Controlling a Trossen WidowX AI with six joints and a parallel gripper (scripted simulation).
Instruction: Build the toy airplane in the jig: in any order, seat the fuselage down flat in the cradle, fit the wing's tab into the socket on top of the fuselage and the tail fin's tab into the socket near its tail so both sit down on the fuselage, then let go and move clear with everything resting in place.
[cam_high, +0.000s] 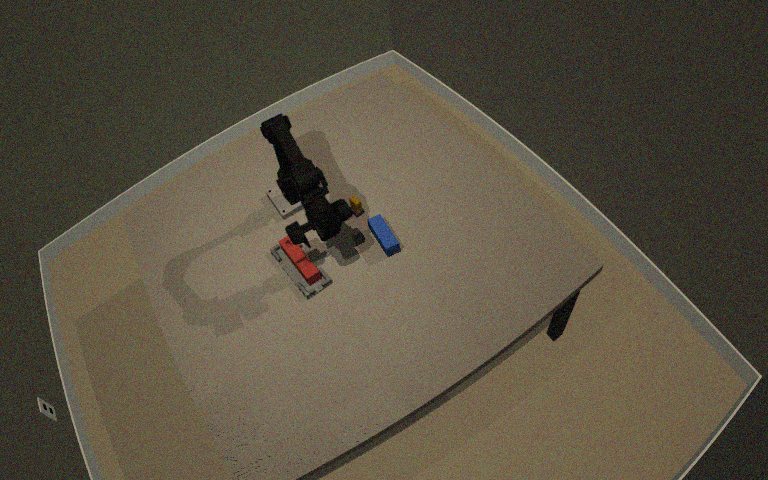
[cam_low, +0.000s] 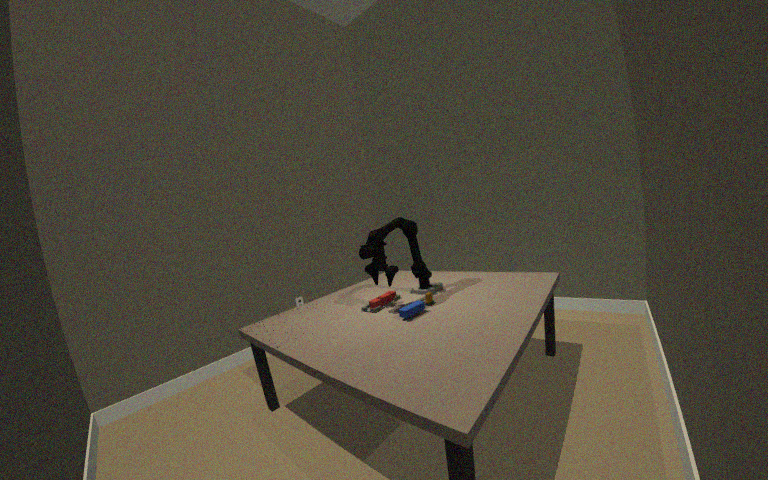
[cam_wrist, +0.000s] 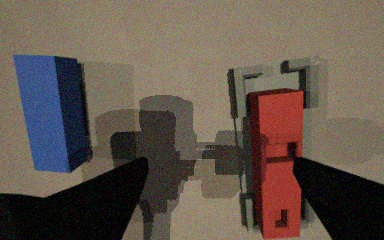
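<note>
The red fuselage (cam_high: 292, 250) (cam_low: 382, 300) (cam_wrist: 280, 115) lies lengthwise in the grey cradle (cam_wrist: 241, 100), its sockets facing up. It looks level; its underside is hidden. The blue wing (cam_high: 384, 234) (cam_low: 411, 309) (cam_wrist: 42, 115) lies on the table, apart from the cradle and roughly parallel to it. The small yellow tail fin (cam_high: 355, 202) (cam_low: 428, 297) stands near the wing's end nearer the arm base and is outside the wrist view. My gripper (cam_high: 334, 229) (cam_low: 383, 284) (cam_wrist: 218, 164) is open and empty, pointing down above the table, between wing and fuselage in the wrist view.
The arm's pale base plate (cam_high: 277, 203) (cam_low: 436, 287) sits behind the parts. The table (cam_high: 453, 271) (cam_low: 430, 362) has its long edge at the lower right of the top view. Arm shadows fall around the cradle and between it and the wing.
</note>
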